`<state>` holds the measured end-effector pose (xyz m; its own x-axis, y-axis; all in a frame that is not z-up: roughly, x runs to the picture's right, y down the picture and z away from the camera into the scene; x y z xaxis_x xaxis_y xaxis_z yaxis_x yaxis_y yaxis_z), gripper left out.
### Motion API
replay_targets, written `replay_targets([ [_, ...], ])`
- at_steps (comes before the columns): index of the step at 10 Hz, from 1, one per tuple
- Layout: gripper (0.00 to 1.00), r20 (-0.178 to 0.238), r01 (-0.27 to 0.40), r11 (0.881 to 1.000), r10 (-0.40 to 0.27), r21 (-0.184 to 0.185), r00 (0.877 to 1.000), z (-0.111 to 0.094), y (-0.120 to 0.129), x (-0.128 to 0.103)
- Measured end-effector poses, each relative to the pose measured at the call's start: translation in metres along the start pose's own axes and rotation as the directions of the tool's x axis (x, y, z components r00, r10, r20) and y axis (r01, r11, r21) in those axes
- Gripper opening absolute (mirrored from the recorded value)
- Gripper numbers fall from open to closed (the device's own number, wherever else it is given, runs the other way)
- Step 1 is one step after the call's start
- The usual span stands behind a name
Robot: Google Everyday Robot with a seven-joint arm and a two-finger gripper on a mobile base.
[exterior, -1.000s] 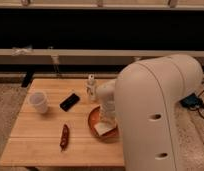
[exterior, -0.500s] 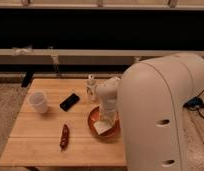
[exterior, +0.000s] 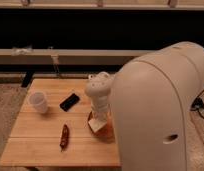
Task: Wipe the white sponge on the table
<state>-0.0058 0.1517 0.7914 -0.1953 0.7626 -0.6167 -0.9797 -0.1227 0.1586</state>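
Sponge: the white sponge (exterior: 95, 125) is held above the left half of the bowl (exterior: 108, 132), askew; I cannot tell its long axis.
Gripper: the gripper (exterior: 98, 119) points down above the bowl, closed, its tip gripping the sponge.
Table: the table (exterior: 40, 146) carries the bowl, with a cup (exterior: 39, 101) well to the bowl's left.

tool (exterior: 97, 124) over bowl (exterior: 109, 131) on table (exterior: 40, 146)

Bulky cream-white arm (exterior: 155, 105), smooth rounded shell
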Motion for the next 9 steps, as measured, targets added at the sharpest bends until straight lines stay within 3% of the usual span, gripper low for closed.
replay_targets([
  [2,0.00,0.042,0.087,0.996,-0.087,0.008,0.995,-0.017,0.032,0.006],
  [4,0.00,0.078,0.166,0.986,-0.167,0.019,0.983,-0.029,0.063,0.011],
  [7,0.00,0.104,0.251,0.967,-0.253,0.032,0.962,-0.026,0.095,0.019],
  [9,0.00,0.103,0.269,0.963,-0.271,0.035,0.957,-0.013,0.104,0.019],
])
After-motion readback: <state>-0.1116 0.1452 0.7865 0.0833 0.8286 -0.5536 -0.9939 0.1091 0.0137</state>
